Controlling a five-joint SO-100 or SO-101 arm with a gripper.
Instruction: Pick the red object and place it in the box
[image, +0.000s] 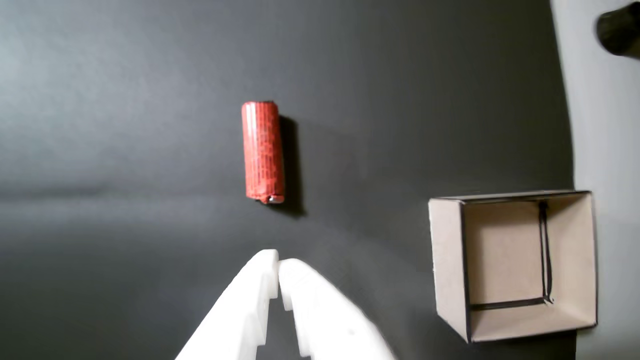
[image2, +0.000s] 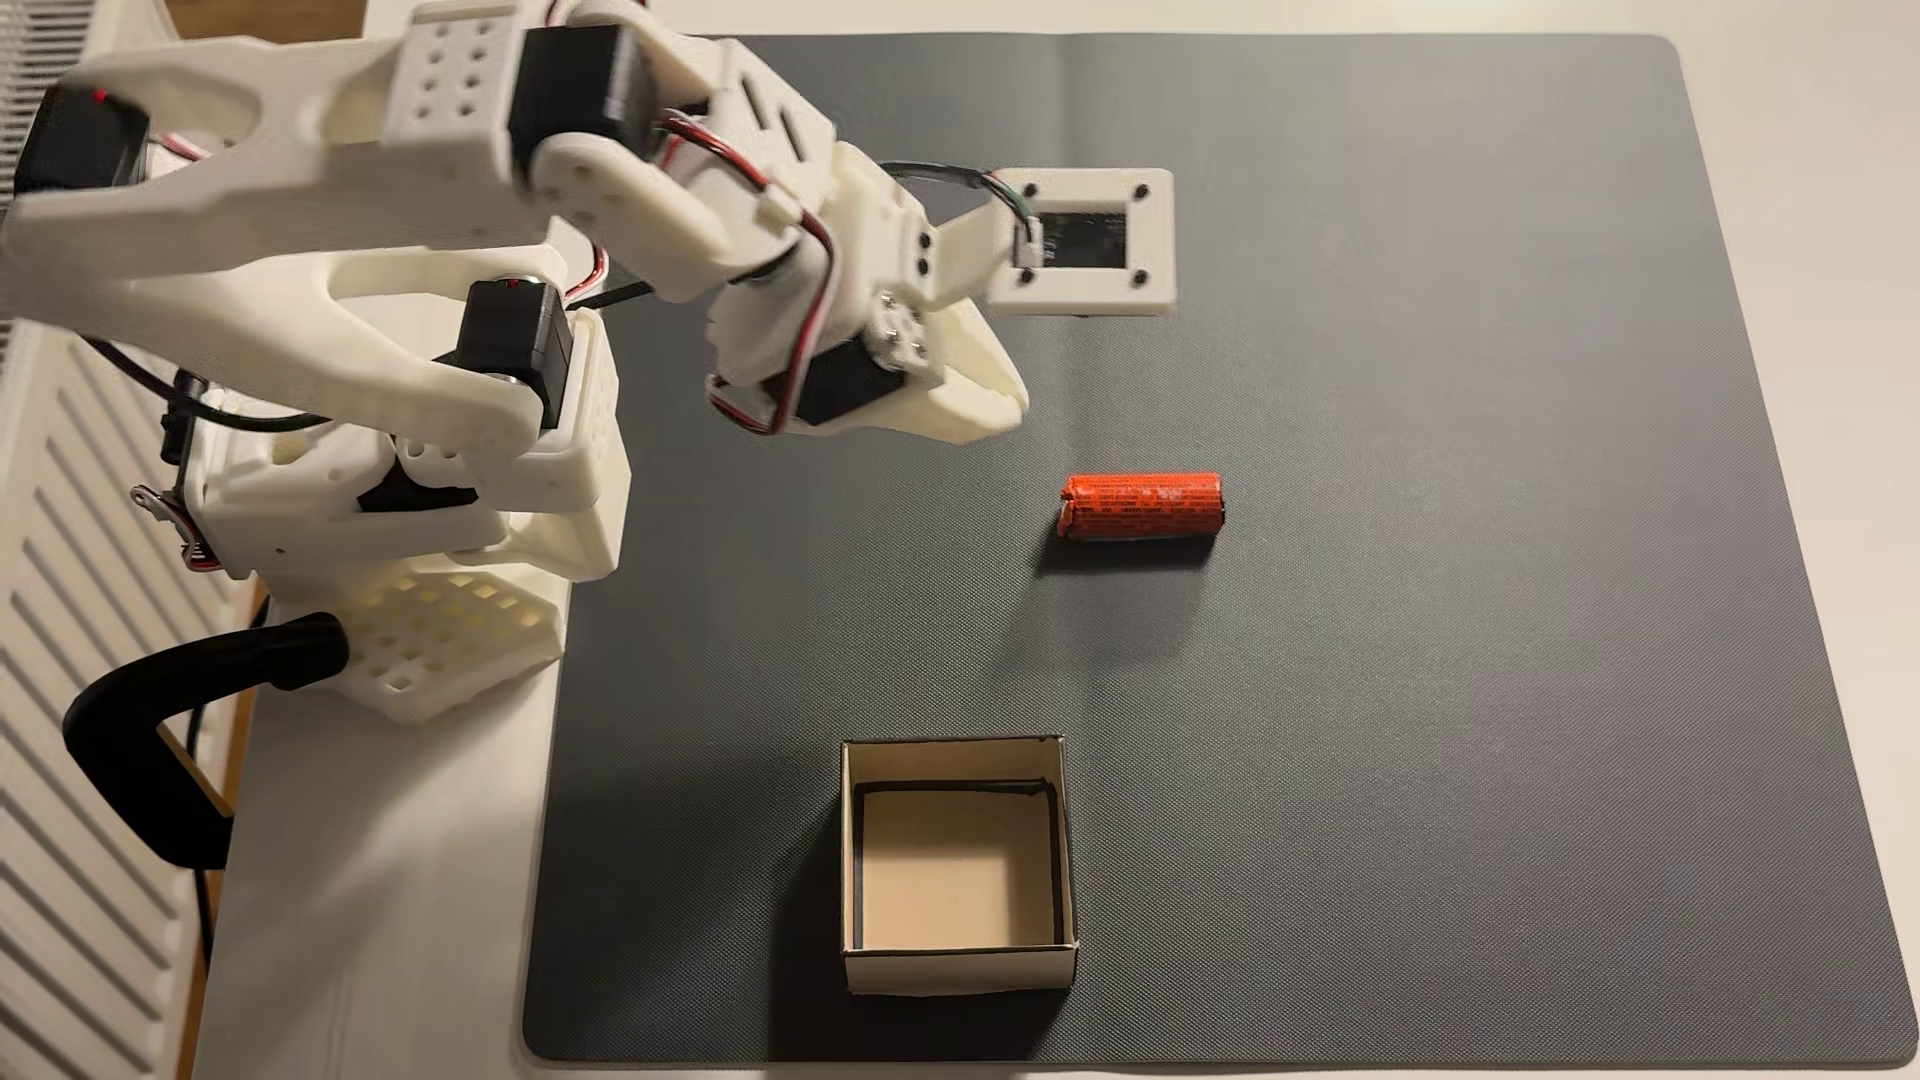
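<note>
The red object (image: 263, 151) (image2: 1141, 507) is an orange-red printed cylinder lying on its side on the dark mat. The box (image: 447, 260) (image2: 956, 968), cream-walled with a tan floor and black inner edging, stands open and empty near the mat's front edge in the fixed view. My white gripper (image: 278, 260) (image2: 1013, 410) hovers above the mat, short of the cylinder and apart from it. Its fingers touch at the tips in the wrist view, with nothing between them.
A dark grey mat (image2: 1455, 623) covers most of the white table (image2: 395, 935). The arm's base (image2: 436, 582) and a black clamp (image2: 156, 748) sit at the left of the fixed view. A dark item (image: 620, 30) shows at the wrist view's top right corner.
</note>
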